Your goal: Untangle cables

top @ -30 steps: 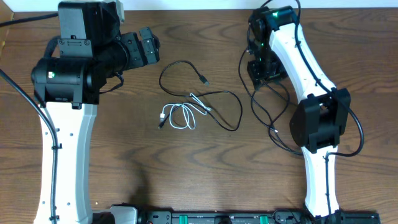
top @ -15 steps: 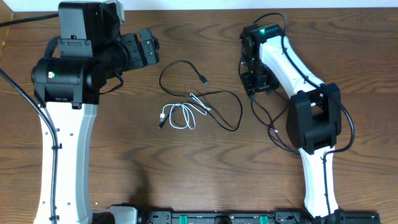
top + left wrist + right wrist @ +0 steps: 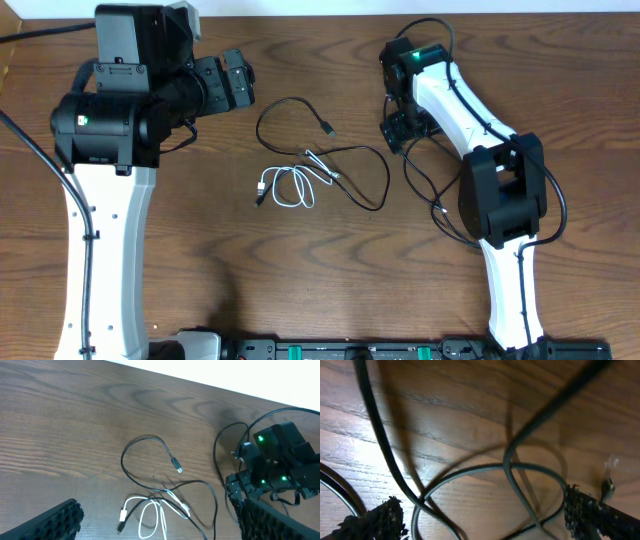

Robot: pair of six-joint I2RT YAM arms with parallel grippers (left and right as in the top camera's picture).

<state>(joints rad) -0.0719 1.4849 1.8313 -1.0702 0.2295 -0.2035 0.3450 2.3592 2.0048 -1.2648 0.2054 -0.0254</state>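
Observation:
A black cable (image 3: 345, 160) and a white cable (image 3: 290, 188) lie crossed and tangled mid-table; both also show in the left wrist view, the black cable (image 3: 150, 440) above the white cable (image 3: 150, 510). My left gripper (image 3: 240, 80) is open and empty, up left of the cables, its fingertips (image 3: 160, 520) wide apart. My right gripper (image 3: 395, 130) is open and empty, low over the wood just right of the black cable's loop (image 3: 470, 472); its fingertips (image 3: 485, 515) straddle dark cable loops without pinching them.
The right arm's own black wiring (image 3: 430, 185) hangs in loops over the table beside the arm. The table's far edge (image 3: 320, 14) meets a white wall. A black rail (image 3: 330, 350) runs along the front edge.
My right gripper has moved left and a little down toward the black cable. The left arm and both cables have not moved.

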